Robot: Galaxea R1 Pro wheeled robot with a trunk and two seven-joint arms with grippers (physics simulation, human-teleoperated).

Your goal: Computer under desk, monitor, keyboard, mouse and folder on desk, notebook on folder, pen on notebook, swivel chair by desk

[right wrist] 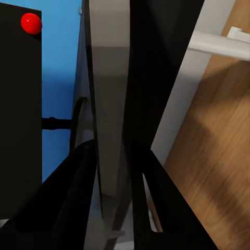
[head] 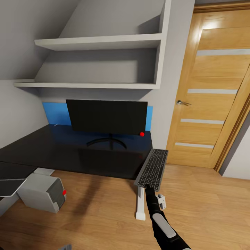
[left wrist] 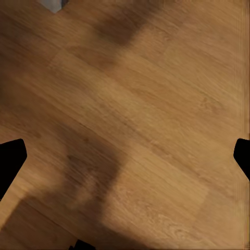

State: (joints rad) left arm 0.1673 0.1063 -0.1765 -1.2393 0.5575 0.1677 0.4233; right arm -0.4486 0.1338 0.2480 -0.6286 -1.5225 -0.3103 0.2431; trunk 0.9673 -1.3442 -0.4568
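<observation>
Black and glossy, the desk fills the middle left of the head view, with the monitor standing on it at the centre of the frame, a red dot at its lower right corner and a blue panel on the wall behind it. The keyboard sits just right of centre, held up beside the desk's right edge by the right gripper, whose arm rises from the bottom of the frame. In the right wrist view the two dark fingers are clamped on the near edge of the keyboard, seen edge-on, with the monitor at the left of that frame. The grey computer rests on the wooden floor at the lower left, partly under the desk. White shelves run across the top, and a wooden door stands at the right. In the left wrist view the left gripper's fingertips sit far apart at the frame's edges, over bare floor.
</observation>
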